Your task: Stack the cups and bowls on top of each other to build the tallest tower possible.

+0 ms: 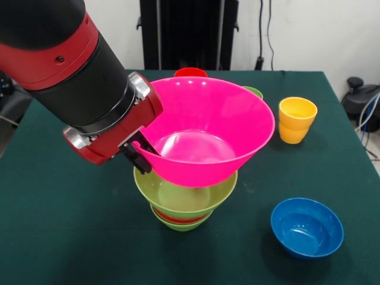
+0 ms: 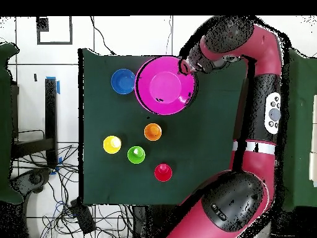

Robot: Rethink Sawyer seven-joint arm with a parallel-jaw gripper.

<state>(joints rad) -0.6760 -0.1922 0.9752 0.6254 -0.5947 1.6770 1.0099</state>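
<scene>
My gripper is shut on the left rim of the huge pink bowl, with one finger inside the rim. The pink bowl is tilted, and its base is above the large lime green bowl. Below that lie the red-orange bowl and the small green bowl, which form the tower. In the overhead view the pink bowl hides the tower, and the gripper is at its rim. The blue bowl stands alone at the near right. The purple cup is out of view.
The yellow cup stands at the right. The rims of the red cup and green cup show behind the pink bowl. The overhead view shows the orange, yellow, green and red cups grouped together.
</scene>
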